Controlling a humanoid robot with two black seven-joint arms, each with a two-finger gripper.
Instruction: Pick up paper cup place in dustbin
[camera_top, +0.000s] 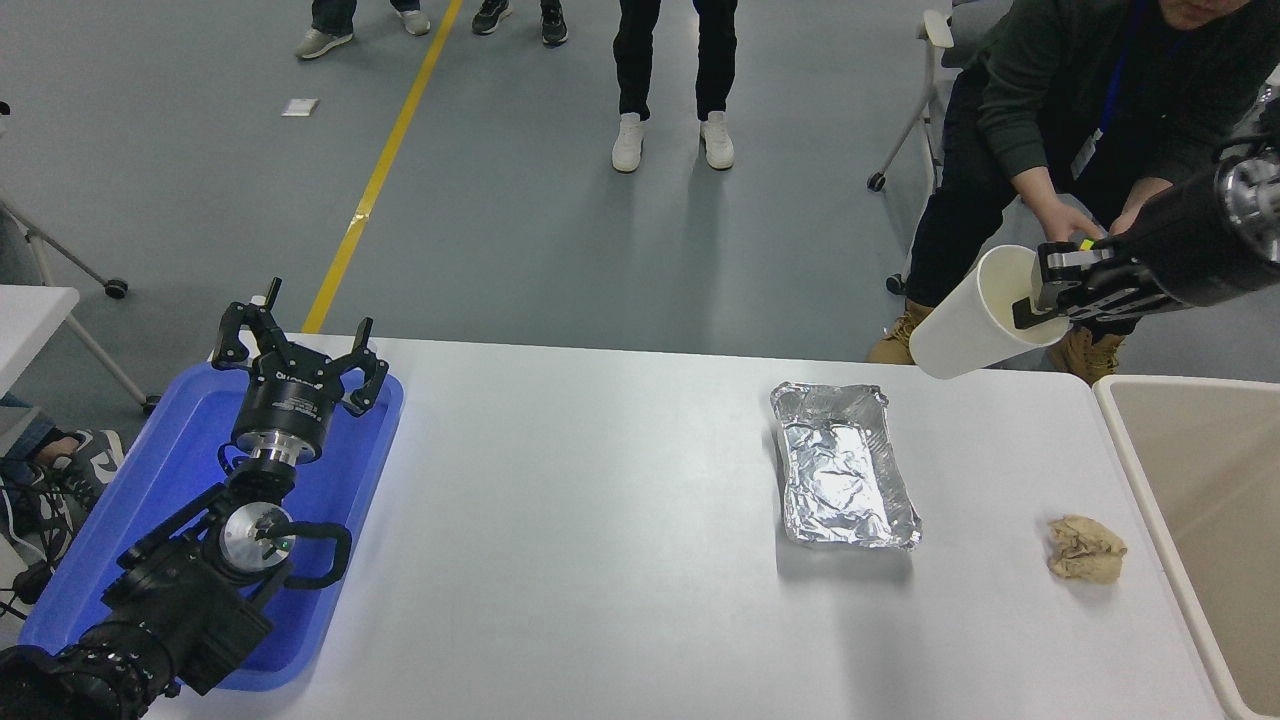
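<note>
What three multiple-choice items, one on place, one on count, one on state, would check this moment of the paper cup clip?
1. Where is the paper cup?
A. Lying in the blue tray
B. Held in the air near the table's far right corner
C. Standing in the foil tray

2. How many crumpled tan paper wads lie on the table?
A. One
B. Two
C. Three

3. What state is the right tool in?
A. Open above the foil tray
B. Shut on the cup's rim
C. Parked over the blue tray

Answers: 1 B, the cup hangs tilted, short of the dustbin. 2 A, a single wad lies beside the dustbin. 3 B, one finger sits inside the rim; the left tool is the parked one.
</note>
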